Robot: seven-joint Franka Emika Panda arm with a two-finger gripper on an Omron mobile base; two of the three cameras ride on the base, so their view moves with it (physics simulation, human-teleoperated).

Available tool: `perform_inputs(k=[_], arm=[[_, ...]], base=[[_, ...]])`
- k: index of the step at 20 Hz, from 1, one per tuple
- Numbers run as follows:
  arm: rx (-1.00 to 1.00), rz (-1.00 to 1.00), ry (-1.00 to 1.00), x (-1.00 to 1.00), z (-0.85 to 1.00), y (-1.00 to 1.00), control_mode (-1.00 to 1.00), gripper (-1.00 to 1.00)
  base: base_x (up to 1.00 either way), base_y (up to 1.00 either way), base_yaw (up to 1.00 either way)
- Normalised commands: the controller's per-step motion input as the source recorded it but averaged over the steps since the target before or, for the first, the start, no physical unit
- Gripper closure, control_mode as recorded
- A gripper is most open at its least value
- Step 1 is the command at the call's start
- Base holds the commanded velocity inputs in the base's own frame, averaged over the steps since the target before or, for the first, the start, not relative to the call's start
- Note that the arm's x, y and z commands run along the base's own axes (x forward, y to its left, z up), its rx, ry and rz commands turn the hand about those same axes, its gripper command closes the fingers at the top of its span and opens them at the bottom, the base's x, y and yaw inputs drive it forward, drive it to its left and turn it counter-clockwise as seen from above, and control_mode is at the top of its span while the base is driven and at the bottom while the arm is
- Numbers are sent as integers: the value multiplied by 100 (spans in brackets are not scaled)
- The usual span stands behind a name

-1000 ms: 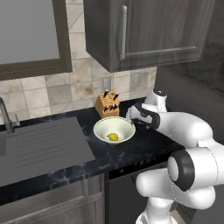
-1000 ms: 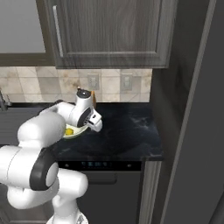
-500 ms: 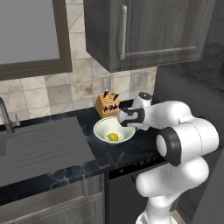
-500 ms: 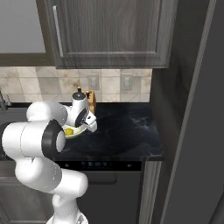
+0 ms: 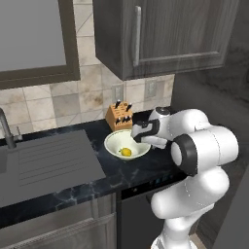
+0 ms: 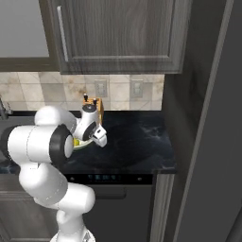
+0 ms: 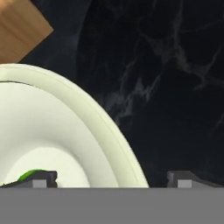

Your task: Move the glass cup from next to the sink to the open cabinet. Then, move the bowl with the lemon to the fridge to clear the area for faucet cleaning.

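1. Left base view gives you the cream-white bowl (image 5: 127, 144) sitting on the dark marbled surface (image 5: 146, 170), just right of the sink's ridged drainboard (image 5: 48, 160).
2. You can see the lemon (image 5: 126, 152) lying on the bowl's floor, yellow against the white.
3. Your hand (image 5: 137, 134) is at the bowl's right rim, low over it, with the white arm folded in behind it from the right.
4. Hand view shows you the two dark fingertips (image 7: 41, 178) spread wide apart: one sits over the bowl's inside, the other over the bare surface, and the rim (image 7: 109, 131) runs between them. Nothing is clamped.
5. A sliver of green (image 7: 30, 174) peeks out beside the inner fingertip in that view; it sits on the bowl's floor.
6. You have a wooden knife block (image 5: 119, 115) standing just behind the bowl against the tiled wall; its corner shows at the top left of the hand view.
7. The faucet (image 5: 6, 129) rises at the far left edge of the left base view, behind the sink.
8. Right base view puts the hand (image 6: 97, 133) in front of the knife block, with most of the bowl hidden behind the arm.
9. Overhead you see the dark wood-grain wall cabinet (image 5: 165, 34) with its pale bar handle (image 5: 136, 36), its door closed.
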Motion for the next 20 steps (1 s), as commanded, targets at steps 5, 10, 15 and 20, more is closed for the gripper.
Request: perform_inputs(k=[5, 10, 15, 20], arm=[[7, 0, 0, 19, -13, 6, -100, 100], [1, 0, 0, 0, 0, 0, -100, 100], [0, 0, -6, -8, 28, 0, -100, 100], [0, 0, -17, -38, 79, 0, -100, 100]], base=[[0, 0, 0], [0, 0, 0], [0, 0, 0], [0, 0, 0]])
